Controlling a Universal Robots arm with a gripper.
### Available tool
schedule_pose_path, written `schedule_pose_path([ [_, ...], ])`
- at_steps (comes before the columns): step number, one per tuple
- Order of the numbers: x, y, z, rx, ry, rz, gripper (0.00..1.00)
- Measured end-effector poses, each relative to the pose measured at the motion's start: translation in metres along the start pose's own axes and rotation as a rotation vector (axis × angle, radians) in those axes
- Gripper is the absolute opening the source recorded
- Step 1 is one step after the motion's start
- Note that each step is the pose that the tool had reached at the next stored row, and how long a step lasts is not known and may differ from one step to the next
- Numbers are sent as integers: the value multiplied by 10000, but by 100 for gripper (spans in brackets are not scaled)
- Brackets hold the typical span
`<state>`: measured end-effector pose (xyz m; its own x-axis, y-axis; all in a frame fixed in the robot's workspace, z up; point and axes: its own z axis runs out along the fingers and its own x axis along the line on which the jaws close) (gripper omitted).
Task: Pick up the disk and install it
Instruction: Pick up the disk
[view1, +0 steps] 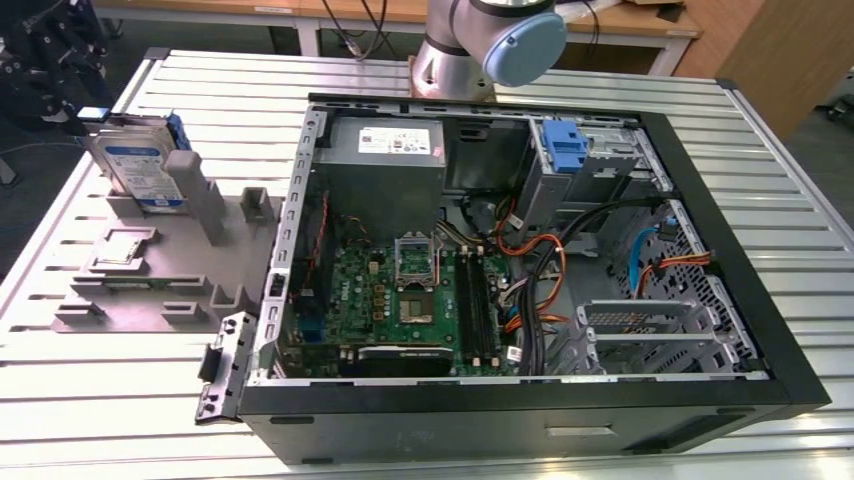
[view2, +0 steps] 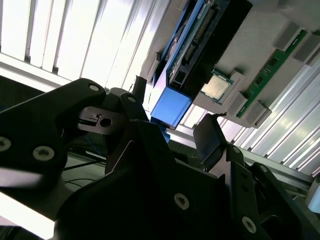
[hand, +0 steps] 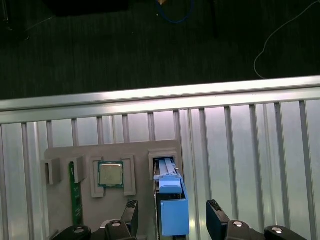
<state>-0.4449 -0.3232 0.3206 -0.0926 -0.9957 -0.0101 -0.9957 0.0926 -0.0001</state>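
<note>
My jaws are spread, one on either side of the disk, not pinching it. The disk stands on edge in the grey holder on the bench.

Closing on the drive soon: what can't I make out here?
Silver-grey rectangular disk with blue plastic rails: cut off by the picture's edge in the first wrist view, so its seat in the grey holder is unseen.
Open black gripper: fingers cut off just past their tips there, so grip depth along the disk is unclear.
Inside of the metal drive cage, exterior view: hidden by its own walls.
</note>
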Motion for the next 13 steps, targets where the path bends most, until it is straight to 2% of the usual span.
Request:
schedule_pose_path([
  [13,0,0,0,0,0,-72,65],
])
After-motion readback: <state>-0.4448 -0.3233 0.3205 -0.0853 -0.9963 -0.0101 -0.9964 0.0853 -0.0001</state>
